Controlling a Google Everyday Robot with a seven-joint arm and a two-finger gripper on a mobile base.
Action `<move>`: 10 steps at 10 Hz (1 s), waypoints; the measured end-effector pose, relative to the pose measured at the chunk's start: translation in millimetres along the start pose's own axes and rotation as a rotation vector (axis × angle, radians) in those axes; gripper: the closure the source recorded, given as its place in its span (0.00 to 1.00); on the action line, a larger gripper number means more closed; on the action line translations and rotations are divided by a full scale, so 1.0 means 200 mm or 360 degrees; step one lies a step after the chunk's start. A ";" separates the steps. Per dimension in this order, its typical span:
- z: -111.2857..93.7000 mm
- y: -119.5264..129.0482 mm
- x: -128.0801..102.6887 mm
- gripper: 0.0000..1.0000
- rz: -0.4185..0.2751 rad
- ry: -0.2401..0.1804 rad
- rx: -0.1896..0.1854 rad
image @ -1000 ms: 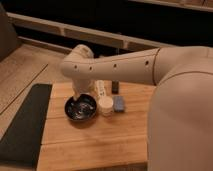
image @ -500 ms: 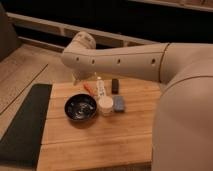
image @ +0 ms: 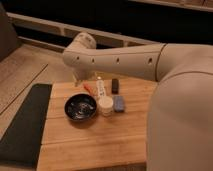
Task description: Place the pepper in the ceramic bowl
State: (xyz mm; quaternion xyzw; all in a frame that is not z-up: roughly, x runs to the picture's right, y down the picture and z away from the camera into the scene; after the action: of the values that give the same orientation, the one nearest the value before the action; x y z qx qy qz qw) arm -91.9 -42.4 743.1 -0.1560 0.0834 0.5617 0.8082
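Obs., camera view.

Ceramic bowl [image: 80,107]: round, shallow, glossy black, standing upright on the wooden table top [image: 95,142]. Its interior shows only pale reflections on the dark glaze.

Pepper [image: 88,88]: a small orange-red item lying on the wood just beyond the bowl's far rim, outside the bowl. Only part of it is seen. Nothing grips it.

Gripper [image: 78,81]: hangs under the wrist end of the cream arm [image: 120,62], beyond the bowl's far rim and a little left of the pepper. The arm hides most of it. The jaws stand wide and hold nothing. There is no contact with the pepper.

Other items, placed from the bowl:
- White jar [image: 105,106]: short and round, just beside the bowl's right rim. Its top is white and its contents are not visible.
- Blue-grey block [image: 119,103]: square, right of the bowl, on the jar's far side from it. Jar and block are touching or nearly so.
- White tube [image: 100,87]: lies lengthwise beyond the bowl to the right, close beside the pepper.
- Small dark block [image: 115,85]: beyond the bowl, further right than the tube.
- Dark mat [image: 22,125]: left of the bowl, along the table's left edge, well apart from the bowl.
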 end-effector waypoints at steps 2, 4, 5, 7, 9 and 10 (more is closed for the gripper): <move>0.13 -0.08 -0.07 0.35 -0.0023 0.0053 -0.0001; 0.24 -0.17 -0.14 0.35 -0.0027 0.0079 0.0003; 0.31 -0.20 -0.18 0.35 -0.0037 0.0091 0.0003; 0.41 -0.25 -0.20 0.35 -0.0063 0.0141 0.0029; 0.41 -0.26 -0.20 0.35 -0.0061 0.0144 0.0031; 0.41 -0.26 -0.19 0.35 -0.0058 0.0143 0.0033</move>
State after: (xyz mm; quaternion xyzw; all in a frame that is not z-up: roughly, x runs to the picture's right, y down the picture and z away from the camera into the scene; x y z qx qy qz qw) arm -59.6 -65.4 839.7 -0.1742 0.1226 0.5384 0.8153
